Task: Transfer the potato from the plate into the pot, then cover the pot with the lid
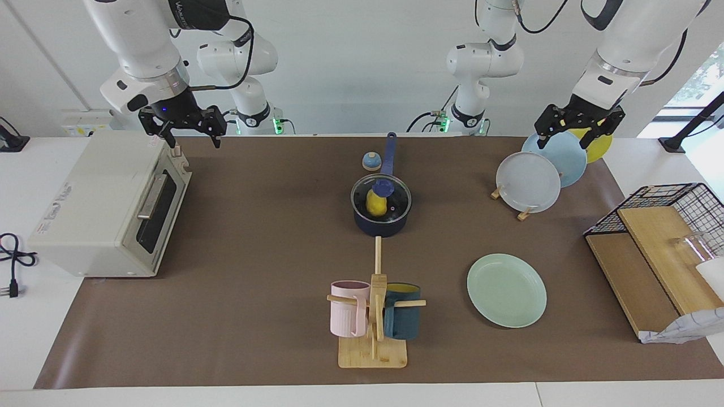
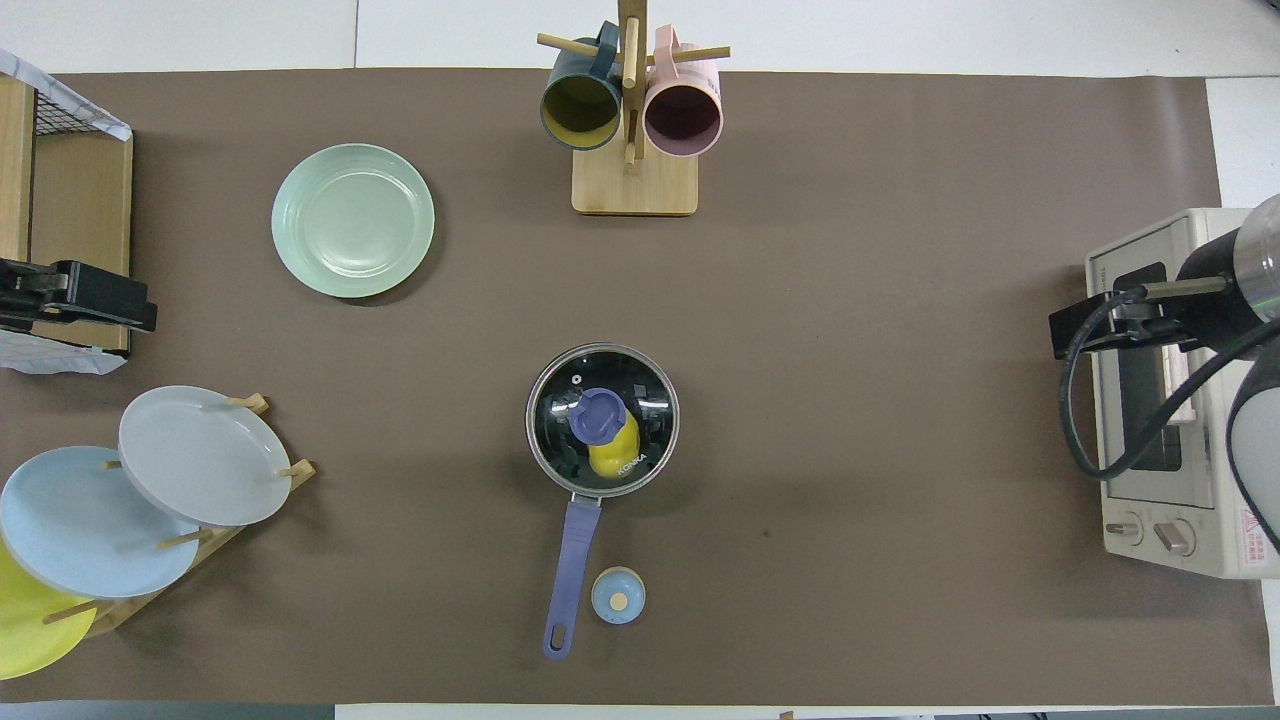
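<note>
The navy pot (image 1: 380,226) stands mid-table with its long handle (image 2: 575,560) pointing toward the robots. The glass lid (image 1: 396,200) with its blue knob sits on the pot (image 2: 560,420). The yellow potato (image 1: 375,204) lies inside the pot and shows through the glass (image 2: 615,455). The mint-green plate (image 1: 506,289) is bare, farther from the robots than the pot, toward the left arm's end (image 2: 352,220). My left gripper (image 1: 571,138) is raised, open and empty, near the plate rack. My right gripper (image 1: 189,135) is raised, open and empty, over the toaster oven.
A toaster oven (image 1: 107,209) stands at the right arm's end. A mug tree (image 1: 374,316) with a pink and a teal mug is farther than the pot. A plate rack (image 1: 529,181) and a wire basket (image 1: 667,226) are at the left arm's end. A small bell-shaped knob (image 1: 371,161) lies beside the pot handle.
</note>
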Robot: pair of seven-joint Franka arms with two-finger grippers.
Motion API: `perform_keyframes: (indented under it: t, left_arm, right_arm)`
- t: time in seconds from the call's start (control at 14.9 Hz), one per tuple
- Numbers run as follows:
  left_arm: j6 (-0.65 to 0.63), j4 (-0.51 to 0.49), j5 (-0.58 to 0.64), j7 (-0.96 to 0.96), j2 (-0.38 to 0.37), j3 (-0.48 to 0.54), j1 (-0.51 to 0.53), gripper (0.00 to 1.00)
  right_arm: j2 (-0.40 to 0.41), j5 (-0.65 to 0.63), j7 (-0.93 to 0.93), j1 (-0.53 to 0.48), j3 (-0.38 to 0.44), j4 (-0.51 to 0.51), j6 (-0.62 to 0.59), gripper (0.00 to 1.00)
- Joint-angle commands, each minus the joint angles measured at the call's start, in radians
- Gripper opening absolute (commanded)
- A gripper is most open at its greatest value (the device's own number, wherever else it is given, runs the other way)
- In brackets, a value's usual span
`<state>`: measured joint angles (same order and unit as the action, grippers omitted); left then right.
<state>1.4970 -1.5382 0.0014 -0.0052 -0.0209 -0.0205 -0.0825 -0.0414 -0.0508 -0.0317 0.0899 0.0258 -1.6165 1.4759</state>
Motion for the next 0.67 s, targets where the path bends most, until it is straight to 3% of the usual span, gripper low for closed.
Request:
perform_keyframes:
  t: [0.0,0.6]
  left_arm:
    - [0.0,-0.008,-0.011,0.011,-0.007,-0.001,0.013,1.0]
    - [-0.007,-0.008,-0.011,0.011,-0.008,-0.003,0.012,1.0]
  right_arm:
    - [-0.018,-0.014,0.052,-0.045,-0.007,-0.028,0.021,1.0]
    - [-0.012,-0.012,0.056,-0.053,-0.012,-0.026,0.032,1.0]
